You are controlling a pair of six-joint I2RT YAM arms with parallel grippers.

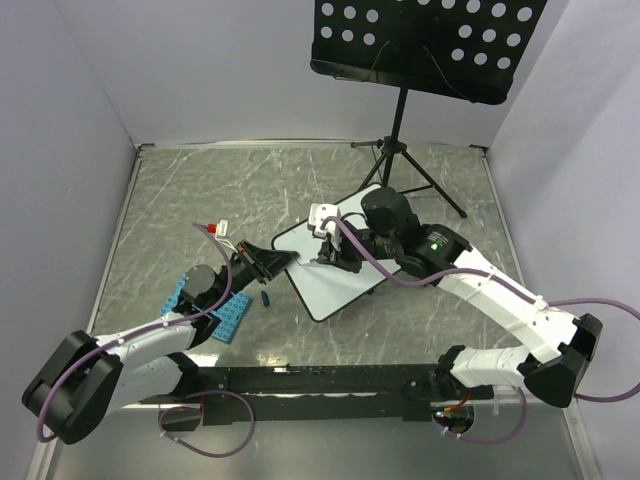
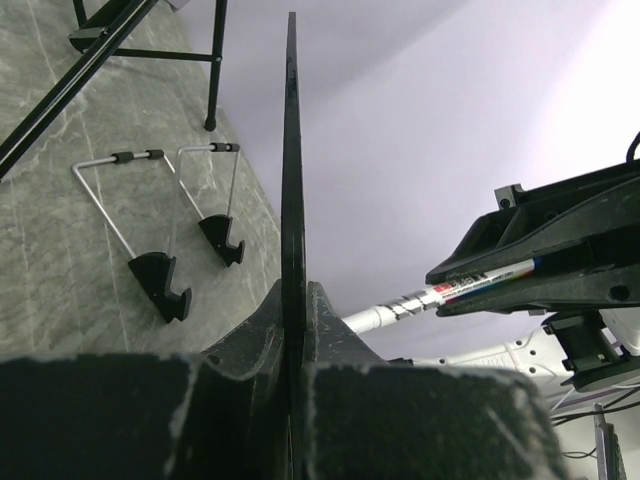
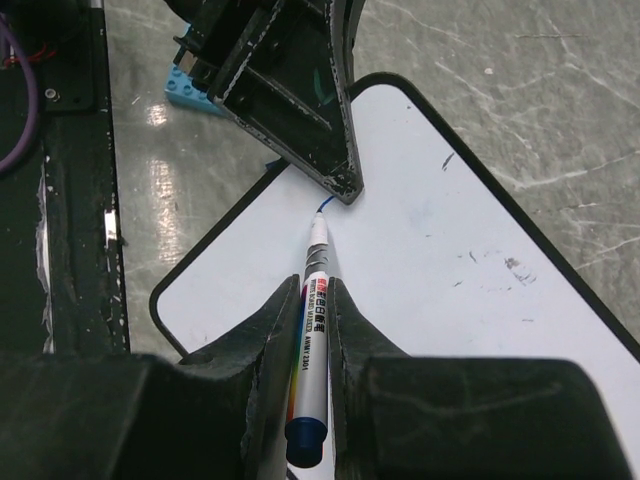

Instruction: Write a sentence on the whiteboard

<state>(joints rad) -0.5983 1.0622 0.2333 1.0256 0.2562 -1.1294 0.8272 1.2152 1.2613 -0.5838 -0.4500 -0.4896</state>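
Observation:
The whiteboard (image 1: pixel 335 275) is held tilted above the table centre. My left gripper (image 1: pixel 283 262) is shut on its left edge; the left wrist view shows the board edge-on (image 2: pixel 292 180) between the jaws. My right gripper (image 1: pixel 335 252) is shut on a white marker (image 3: pixel 314 330), tip down on the board (image 3: pixel 450 260). A short blue stroke (image 3: pixel 322 206) starts at the tip, close to the left gripper's finger (image 3: pixel 300 110). No readable sentence shows. The marker also shows in the left wrist view (image 2: pixel 440 295).
A black perforated music stand (image 1: pixel 425 45) with tripod legs (image 1: pixel 405 165) stands at the back. A blue studded plate (image 1: pixel 222 315) lies under the left arm. A blue cap (image 1: pixel 266 297) lies near the board. A small white-red connector sits on the left arm's wrist.

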